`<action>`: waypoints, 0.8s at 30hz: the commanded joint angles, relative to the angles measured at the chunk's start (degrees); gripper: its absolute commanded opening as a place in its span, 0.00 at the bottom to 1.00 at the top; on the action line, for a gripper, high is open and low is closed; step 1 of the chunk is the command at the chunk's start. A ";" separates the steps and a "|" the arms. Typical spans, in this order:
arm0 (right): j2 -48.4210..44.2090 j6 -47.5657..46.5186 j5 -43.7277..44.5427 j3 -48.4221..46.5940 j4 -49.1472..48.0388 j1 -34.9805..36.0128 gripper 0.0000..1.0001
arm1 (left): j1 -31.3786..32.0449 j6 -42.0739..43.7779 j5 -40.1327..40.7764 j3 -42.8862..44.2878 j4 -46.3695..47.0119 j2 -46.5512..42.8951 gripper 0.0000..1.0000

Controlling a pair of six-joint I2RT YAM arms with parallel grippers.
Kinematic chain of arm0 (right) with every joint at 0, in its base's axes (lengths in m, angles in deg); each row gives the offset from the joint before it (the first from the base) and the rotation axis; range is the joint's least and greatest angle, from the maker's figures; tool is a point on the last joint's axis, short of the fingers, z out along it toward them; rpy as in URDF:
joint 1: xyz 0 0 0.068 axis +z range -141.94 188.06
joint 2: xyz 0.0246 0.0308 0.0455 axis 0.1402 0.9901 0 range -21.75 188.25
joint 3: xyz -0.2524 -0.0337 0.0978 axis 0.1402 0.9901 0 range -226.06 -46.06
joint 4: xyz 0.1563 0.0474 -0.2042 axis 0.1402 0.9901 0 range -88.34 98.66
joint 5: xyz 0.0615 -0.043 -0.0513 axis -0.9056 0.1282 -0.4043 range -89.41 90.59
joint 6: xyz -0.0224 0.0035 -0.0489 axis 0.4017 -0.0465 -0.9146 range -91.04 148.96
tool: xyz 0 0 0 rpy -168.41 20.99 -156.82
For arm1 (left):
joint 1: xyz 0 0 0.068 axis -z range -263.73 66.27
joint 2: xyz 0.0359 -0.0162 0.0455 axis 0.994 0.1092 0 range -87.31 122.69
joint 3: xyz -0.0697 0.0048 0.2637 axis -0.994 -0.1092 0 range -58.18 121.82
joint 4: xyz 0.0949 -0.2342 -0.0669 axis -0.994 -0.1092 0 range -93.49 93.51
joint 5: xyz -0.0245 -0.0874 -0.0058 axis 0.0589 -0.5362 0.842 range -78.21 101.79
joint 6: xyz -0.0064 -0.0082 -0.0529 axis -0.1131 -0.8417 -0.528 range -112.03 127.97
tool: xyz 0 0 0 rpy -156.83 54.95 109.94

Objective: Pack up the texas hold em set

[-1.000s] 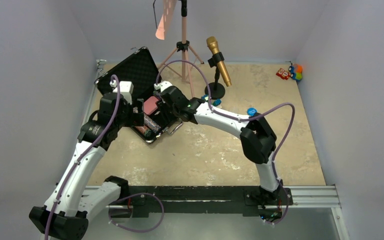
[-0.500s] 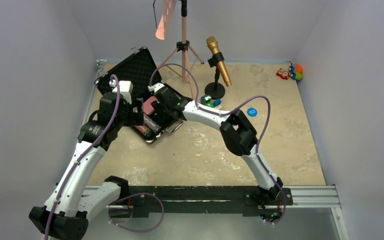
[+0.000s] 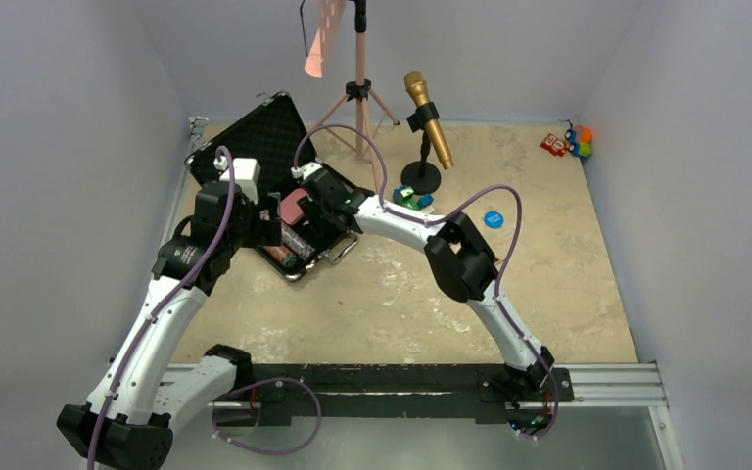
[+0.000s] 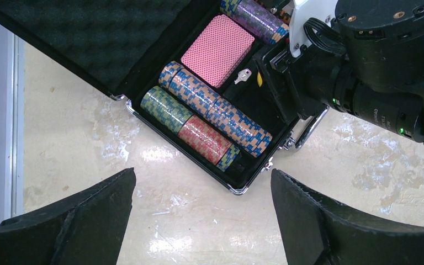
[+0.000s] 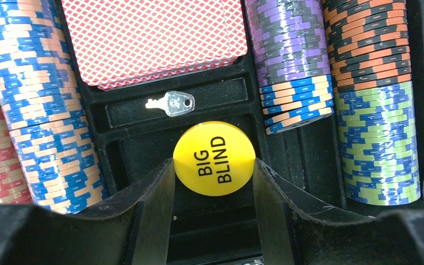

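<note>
Holding a yellow "BIG BLIND" button edge-on btwn its two fingers, the right gripper hangs over the open case at the left rear of the table. The disc is poised above a small black recess just below the slot where a key lies. Whether the disc touches the recess floor can't be told. Chips fill the rows either side in blue, purple, orange, green and red, and a pink deck sits in its bay beyond the key. The left gripper hovers above bare table just off the case's near rim, fingers spread wide, nothing btwn them. A blue button lies flat on the table well apart to the right, not yet packed.

The disc looks like thin, hard plastic: light, stiff, prob. slick at the rim. A pinch across its width, as here, could let it pivot, so a low release into the recess seems safest. The blue one, lying flat, likely needs a grip on opp. edges, fingertips almost on the table. The case looks rigid and, w/ chips aboard, prob. heavy. Its foam-lined lid should swing shut from a push at the free edge, and the handle at the front is the obvious hold for any lift.
</note>
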 commanded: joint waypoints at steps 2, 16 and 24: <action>0.07 -0.26 2.07 -2.72 0.35 -0.34 0.17 | -0.20 -0.93 -0.39 -0.10 1.69 -0.37 0.95; -0.25 -0.91 2.21 -2.30 -0.34 -0.33 0.56 | -0.17 -0.84 -1.01 0.00 1.77 -0.02 0.95; -1.47 -2.13 1.73 -1.11 -1.53 -0.38 0.68 | -0.25 -0.93 -0.86 -0.03 1.68 -0.14 0.95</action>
